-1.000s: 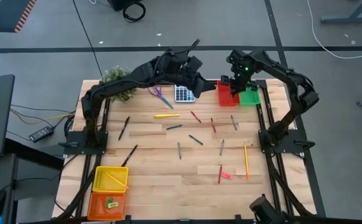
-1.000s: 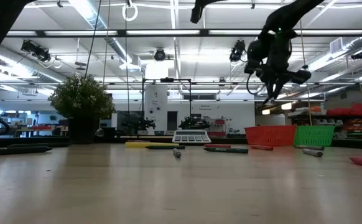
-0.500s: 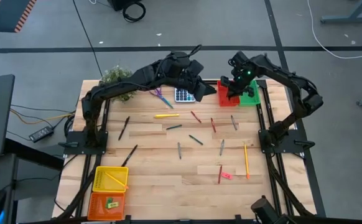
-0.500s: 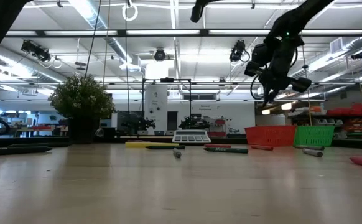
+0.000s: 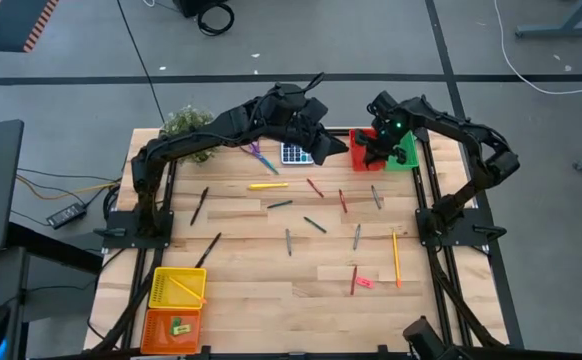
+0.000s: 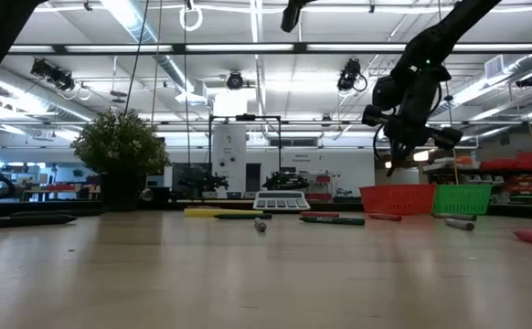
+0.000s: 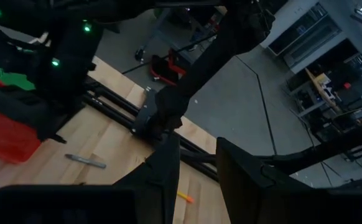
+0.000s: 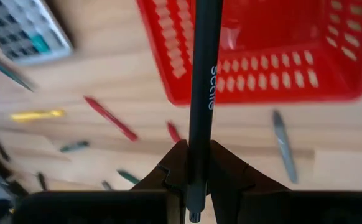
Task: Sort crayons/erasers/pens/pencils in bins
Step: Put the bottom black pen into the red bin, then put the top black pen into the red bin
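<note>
My right gripper (image 5: 376, 148) hangs over the red bin (image 5: 362, 152) at the table's far right, shut on a black pen (image 8: 202, 87) with white lettering. The green bin (image 5: 404, 153) stands against the red one. The yellow bin (image 5: 177, 286) and the orange bin (image 5: 173, 326) sit at the near left. Pens, red crayons (image 5: 314, 187), a pencil (image 5: 395, 258) and a pink eraser (image 5: 364, 282) lie loose on the wood. My left gripper (image 5: 331, 146) hovers high by the calculator (image 5: 295, 152), open (image 7: 196, 177), with nothing between its fingers. My right gripper pinches the black pen near one end (image 8: 196, 163) between its two fingers (image 8: 227, 171). It comes from above, slanting steeply down. The pen runs crosswise to the fingers, its long free part over the red bin's wall (image 8: 187, 59), clear of table and bin.
Purple-handled scissors (image 5: 261, 155) and a potted plant (image 5: 189, 126) stand at the far left of the table. A bright yellow pen (image 5: 268, 185) lies mid-table. Both arms crowd the far edge above the calculator and the red bin.
My right gripper has sunk toward the red bin with the pen, tipping more steeply downward and rolling a little. It has stayed shut on the pen.
</note>
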Controlling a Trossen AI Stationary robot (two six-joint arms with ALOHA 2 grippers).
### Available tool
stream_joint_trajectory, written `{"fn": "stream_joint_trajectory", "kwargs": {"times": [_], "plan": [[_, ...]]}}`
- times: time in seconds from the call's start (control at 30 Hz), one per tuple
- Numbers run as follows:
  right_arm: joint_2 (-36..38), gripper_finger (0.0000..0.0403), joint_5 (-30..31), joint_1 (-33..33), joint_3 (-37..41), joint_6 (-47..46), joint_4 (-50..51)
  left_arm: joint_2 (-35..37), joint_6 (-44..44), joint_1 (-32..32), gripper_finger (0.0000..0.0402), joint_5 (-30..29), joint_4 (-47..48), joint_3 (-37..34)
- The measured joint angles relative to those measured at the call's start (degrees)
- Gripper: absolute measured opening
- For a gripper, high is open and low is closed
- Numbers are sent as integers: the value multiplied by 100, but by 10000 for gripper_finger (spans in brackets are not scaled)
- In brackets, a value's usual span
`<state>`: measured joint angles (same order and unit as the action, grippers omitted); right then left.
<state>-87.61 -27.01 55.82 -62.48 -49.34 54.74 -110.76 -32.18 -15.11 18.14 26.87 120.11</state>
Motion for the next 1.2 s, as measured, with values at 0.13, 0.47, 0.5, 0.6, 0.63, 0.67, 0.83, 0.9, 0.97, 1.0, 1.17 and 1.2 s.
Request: {"fn": "stream_joint_trajectory", "kwargs": {"times": [0.13, 0.47, 0.5, 0.6, 0.63, 0.67, 0.83, 0.9, 0.97, 1.0, 1.17, 1.2], "plan": [[-5, 51, 2, 169, 0, -175, -205, 0, 32, -4, 110, 106, 0, 0], [-79, 51, -4, 487, 0, -368, -334, -2, 139, 0, 110, 163, 2, 0], [-105, 51, 2, 487, 0, -384, -332, -2, 139, 0, 110, 165, 2, 0], [-192, 51, 30, 484, 0, -383, -401, -2, 141, -2, 110, 249, 0, 0], [-219, 51, 56, 481, 0, -384, -405, -2, 141, -2, 110, 269, 0, 0], [-235, 51, 83, 480, 0, -385, -426, -2, 142, -2, 110, 270, 0, 0], [-258, 51, 167, 480, 0, -405, -531, -2, 144, -2, 110, 278, 0, 0], [-258, 52, 169, 480, 0, -402, -520, -2, 146, -2, 110, 277, 1, 0], [-258, 57, 183, 483, 0, -385, -525, -2, 148, -2, 110, 277, 0, 0], [-258, 62, 209, 482, 0, -385, -524, -2, 148, -2, 110, 277, 0, 0], [-258, 96, 298, 482, 0, -392, -537, -2, 152, -2, 110, 277, 2, 0], [-258, 103, 298, 482, 0, -386, -564, -2, 152, -2, 110, 277, 2, 0]]}}
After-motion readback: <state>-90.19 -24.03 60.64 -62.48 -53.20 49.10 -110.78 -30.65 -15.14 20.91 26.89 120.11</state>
